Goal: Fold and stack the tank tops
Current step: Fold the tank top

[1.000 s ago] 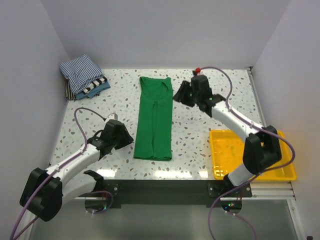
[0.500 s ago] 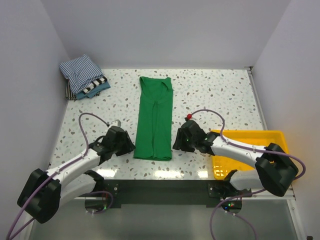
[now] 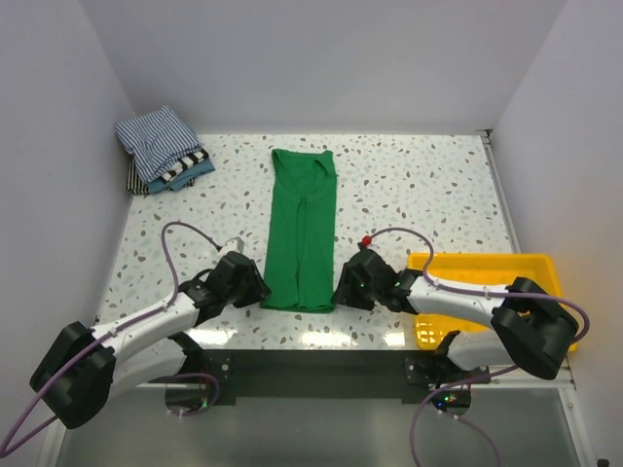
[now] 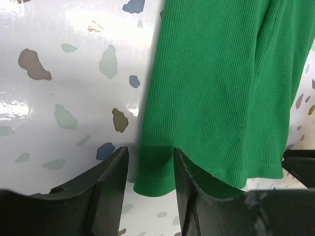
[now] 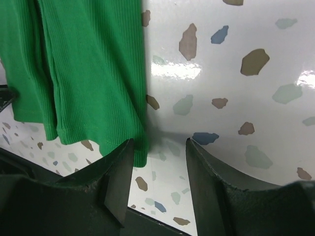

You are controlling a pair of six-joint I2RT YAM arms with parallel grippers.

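A plain green tank top (image 3: 300,233) lies as a long narrow strip in the middle of the table, its hem toward me. My left gripper (image 3: 255,290) is at the hem's left corner. In the left wrist view its gripper (image 4: 150,167) is open, and the green hem corner (image 4: 157,184) lies between the fingers, which are not pressed on it. My right gripper (image 3: 341,290) is at the hem's right corner. In the right wrist view its gripper (image 5: 160,157) is open, with the green edge (image 5: 140,152) against the inner face of its left finger (image 5: 115,187).
At the back left corner is a pile of folded tank tops, with the blue-and-white striped one (image 3: 156,138) on top of a black-and-white striped one (image 3: 181,173) and a teal one (image 3: 201,166). A yellow tray (image 3: 487,263) sits at the near right, partly under the right arm.
The right arm has swung from the top's far right side down to the near hem corner. The left gripper has moved in onto the left hem corner and its jaws have narrowed slightly.
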